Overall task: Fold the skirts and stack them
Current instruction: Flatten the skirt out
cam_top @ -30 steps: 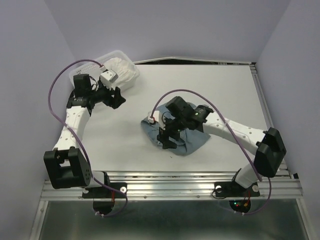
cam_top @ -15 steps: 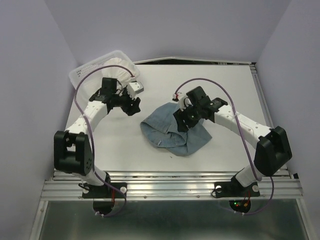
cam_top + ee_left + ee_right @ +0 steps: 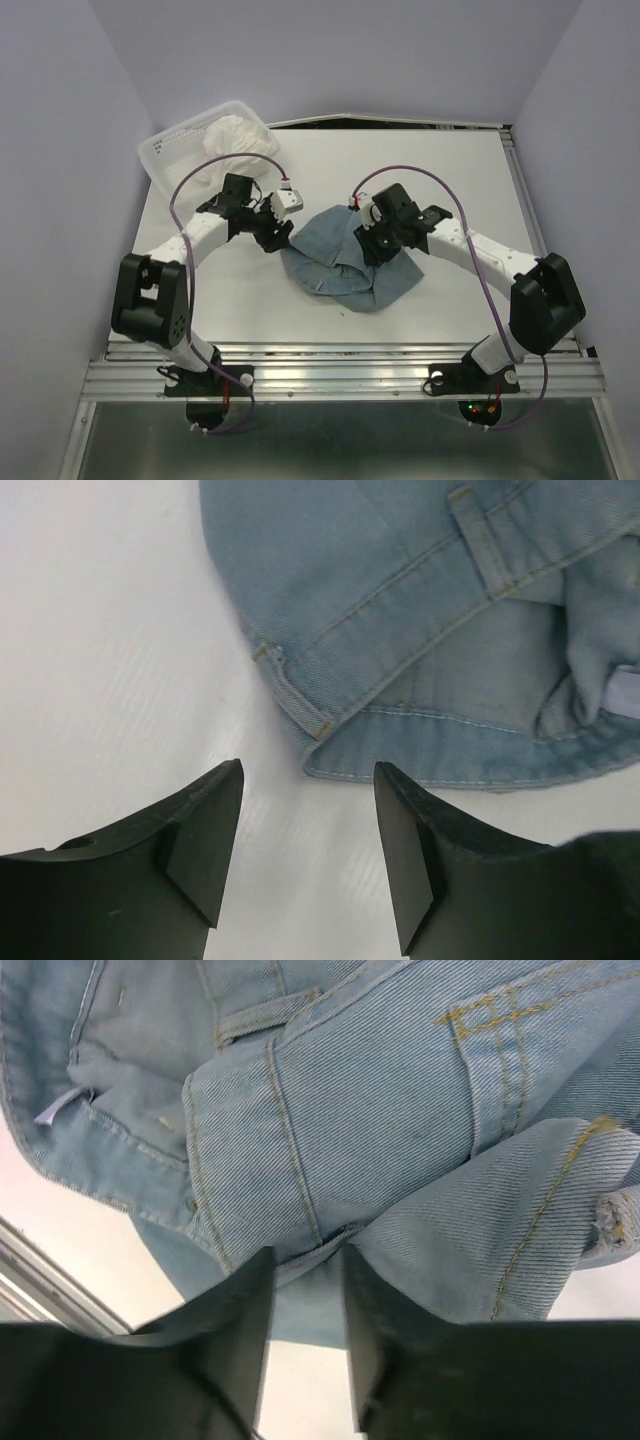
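At the far left the white skirt (image 3: 238,135) is sitting bunched in the mesh basket (image 3: 160,150), which is tilting against the wall; it is probably waiting there because the other garment is being handled first. Moving inward, the left gripper (image 3: 280,238) is hovering low over the table (image 3: 460,170) just beside the left edge of the blue skirt (image 3: 340,268). Its jaws are standing apart with nothing between them, and the left wrist view is showing only bare tabletop in the gap, with the skirt's waistband (image 3: 400,630) just ahead. That placement is suggesting a reach for the waistband corner. The blue skirt is lying crumpled near the middle of the table, partly doubled over itself, so it is likely needing to be spread flat before any fold. On its right side the right gripper (image 3: 370,250) is hovering just above the cloth, its fingers narrowly apart and poised over a raised ridge of denim (image 3: 300,1245); they are not yet pinching that ridge. One arm at each side is looking like preparation for a two-handed lift and spread.
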### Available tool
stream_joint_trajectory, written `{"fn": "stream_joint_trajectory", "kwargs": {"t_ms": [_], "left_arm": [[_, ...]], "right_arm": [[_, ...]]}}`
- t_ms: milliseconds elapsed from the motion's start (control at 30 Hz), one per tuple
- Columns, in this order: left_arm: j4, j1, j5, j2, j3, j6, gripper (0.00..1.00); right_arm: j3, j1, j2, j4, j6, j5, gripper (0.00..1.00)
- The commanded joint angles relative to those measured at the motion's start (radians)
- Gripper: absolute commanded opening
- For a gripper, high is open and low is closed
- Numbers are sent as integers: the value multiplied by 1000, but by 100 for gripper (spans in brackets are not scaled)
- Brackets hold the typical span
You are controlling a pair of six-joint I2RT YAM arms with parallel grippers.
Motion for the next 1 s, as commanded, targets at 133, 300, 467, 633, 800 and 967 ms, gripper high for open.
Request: {"fn": "stream_joint_trajectory", "kwargs": {"t_ms": [133,300,467,633,800,967], "left_arm": [[209,-203,-39,-192,-149,41,65],[316,-352,-98,-103,-122,-17,63],[319,-421,-116,-21,-83,-20,65],[333,-449,-168,22,-66,-41,67],[414,-446,-236,42,-42,-129,61],[410,-435,-316,-15,-40,-147,19]], "right_arm": [[-52,4,-48,111,53,49,9],[-33,-33,-81,101,84,41,15],[-12,-142,-104,55,124,-42,31],[-26,-168,-144,42,157,-97,48],[-43,-186,-157,45,157,-96,49],[-13,-186,-173,54,119,-108,50]]}}
